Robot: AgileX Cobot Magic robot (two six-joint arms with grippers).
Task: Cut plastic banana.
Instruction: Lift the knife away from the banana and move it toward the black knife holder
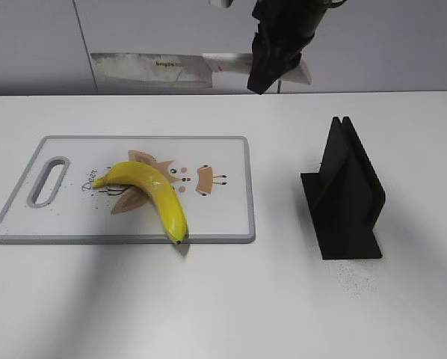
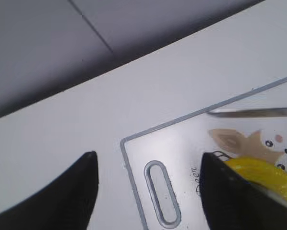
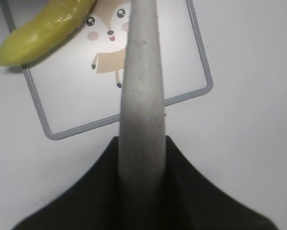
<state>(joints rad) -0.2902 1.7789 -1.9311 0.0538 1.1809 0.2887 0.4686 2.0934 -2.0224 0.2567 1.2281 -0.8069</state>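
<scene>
A yellow plastic banana (image 1: 150,191) lies curved on the white cutting board (image 1: 223,217), its tip reaching the board's front edge. My right gripper (image 1: 272,56) is shut on the white handle of a knife (image 1: 152,69), held level high above the board's far edge, blade pointing left. In the right wrist view the knife (image 3: 141,96) runs out from the shut jaws (image 3: 142,158) over the board (image 3: 76,96), with the banana (image 3: 42,28) at upper left. My left gripper (image 2: 148,157) is open and empty above the board's handle slot (image 2: 162,191), with the banana (image 2: 266,175) beside its right finger.
A black knife stand (image 1: 347,191) stands on the white table right of the board. The board has a grey rim and a cartoon deer print. A grey wall runs behind the table.
</scene>
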